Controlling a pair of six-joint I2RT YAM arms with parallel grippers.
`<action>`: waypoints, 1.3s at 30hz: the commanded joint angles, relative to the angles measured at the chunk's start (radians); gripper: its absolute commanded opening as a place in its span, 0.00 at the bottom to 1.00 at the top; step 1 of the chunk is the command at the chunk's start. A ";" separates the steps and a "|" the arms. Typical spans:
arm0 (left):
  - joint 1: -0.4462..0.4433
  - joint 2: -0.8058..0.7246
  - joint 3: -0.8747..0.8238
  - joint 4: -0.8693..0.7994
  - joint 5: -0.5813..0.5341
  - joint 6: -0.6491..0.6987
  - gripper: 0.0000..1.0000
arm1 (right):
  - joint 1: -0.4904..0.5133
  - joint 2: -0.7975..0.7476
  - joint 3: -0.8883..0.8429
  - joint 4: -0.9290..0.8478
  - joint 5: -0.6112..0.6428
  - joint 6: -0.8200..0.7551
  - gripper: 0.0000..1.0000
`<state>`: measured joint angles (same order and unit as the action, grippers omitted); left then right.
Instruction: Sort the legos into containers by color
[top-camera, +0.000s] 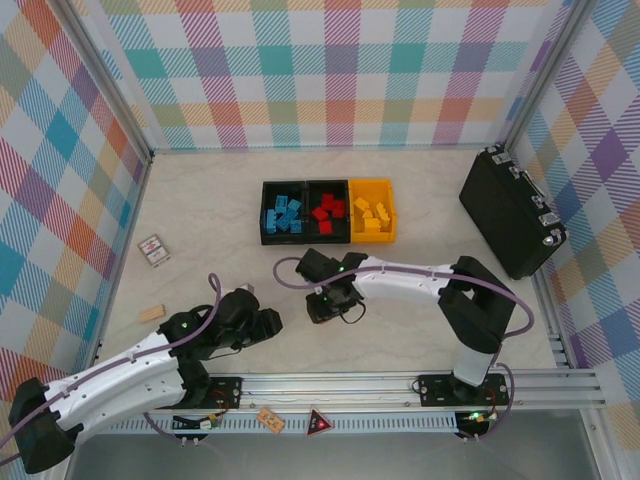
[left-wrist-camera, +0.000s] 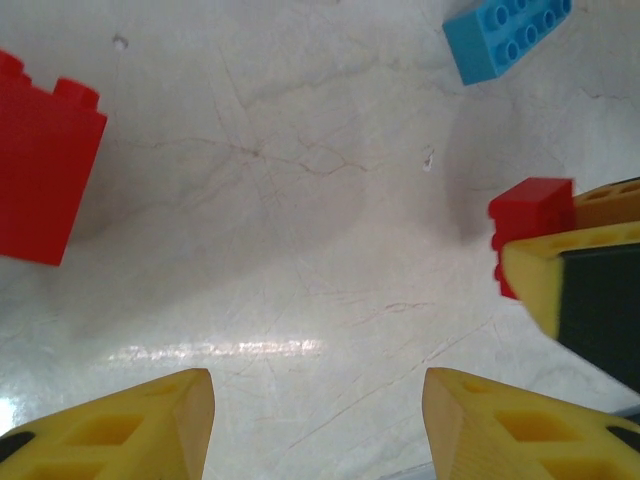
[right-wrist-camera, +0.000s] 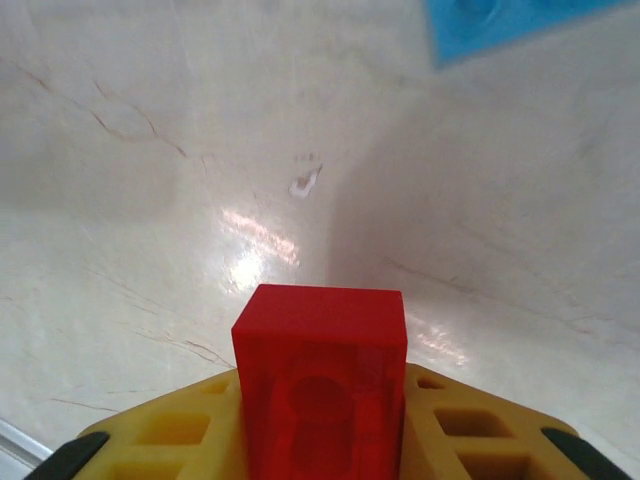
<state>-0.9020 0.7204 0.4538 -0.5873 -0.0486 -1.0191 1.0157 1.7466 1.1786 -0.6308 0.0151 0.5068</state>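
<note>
Bins (top-camera: 306, 240) stood joined in a row on the desk (top-camera: 220, 200): blue legos (top-camera: 284, 214) in the left black bin (top-camera: 265, 225), red legos (top-camera: 327, 210) in the middle black bin (top-camera: 328, 239), yellow legos (top-camera: 372, 213) in the yellow-orange bin (top-camera: 392, 215), seemingly unmixed. The right hand (right-wrist-camera: 320, 440) pinched a red lego (right-wrist-camera: 320, 350); the left hand (left-wrist-camera: 318, 400) hung spread, empty.

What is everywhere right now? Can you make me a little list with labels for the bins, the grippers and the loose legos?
left bin: black, holds blue legos
middle bin: black, holds red legos
right bin: yellow, holds yellow legos
right gripper: shut on a red lego
left gripper: open, nothing between its fingers
not sorted yet: loose red lego, loose blue lego, both in front of the left gripper
other things: black case at right, wooden block at left
</note>
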 joint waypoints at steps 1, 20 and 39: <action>-0.012 0.045 0.068 0.065 -0.042 0.052 0.57 | -0.059 -0.044 0.051 -0.041 0.020 -0.031 0.33; -0.012 0.336 0.263 0.195 -0.131 0.166 0.57 | -0.362 0.178 0.504 -0.134 0.010 -0.109 0.34; 0.010 0.432 0.331 0.205 -0.111 0.189 0.57 | -0.427 0.626 1.092 -0.294 -0.026 -0.055 0.37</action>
<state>-0.8997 1.1622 0.7769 -0.3889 -0.1585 -0.8398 0.5953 2.3337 2.1994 -0.8562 0.0078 0.4347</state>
